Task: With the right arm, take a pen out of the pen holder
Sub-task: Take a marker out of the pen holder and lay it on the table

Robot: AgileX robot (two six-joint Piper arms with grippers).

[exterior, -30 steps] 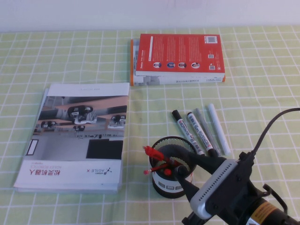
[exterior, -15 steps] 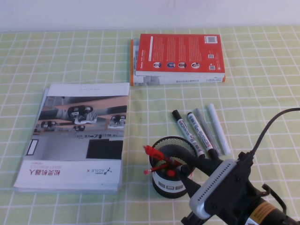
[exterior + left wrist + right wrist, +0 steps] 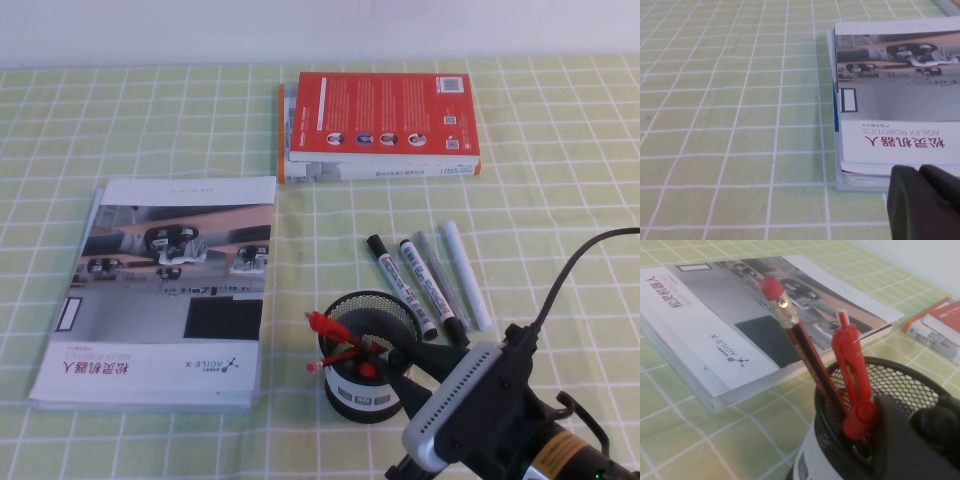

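Note:
The black mesh pen holder [image 3: 352, 398] stands near the front of the table. A red pen [image 3: 323, 324] and a red-and-black pencil [image 3: 338, 357] lean out of its left side. My right gripper [image 3: 415, 358] reaches down into the holder's right half from the front right. The right wrist view shows the pencil [image 3: 790, 325] with its pink eraser and the red pen [image 3: 850, 360] just beside my right gripper [image 3: 910, 425] inside the mesh rim [image 3: 900, 380]; what it touches there is hidden. My left gripper [image 3: 919, 172] hovers shut and empty at the brochure's near corner.
Two black-capped markers [image 3: 400, 285] and two grey pens [image 3: 465, 272] lie side by side just behind the holder. A large brochure [image 3: 170, 290] lies to the left. A red book [image 3: 380, 115] sits on a stack at the back.
The right gripper has stayed nearly in place while its fingers have drawn closer together. The red pen, pencil and holder stay where they were.

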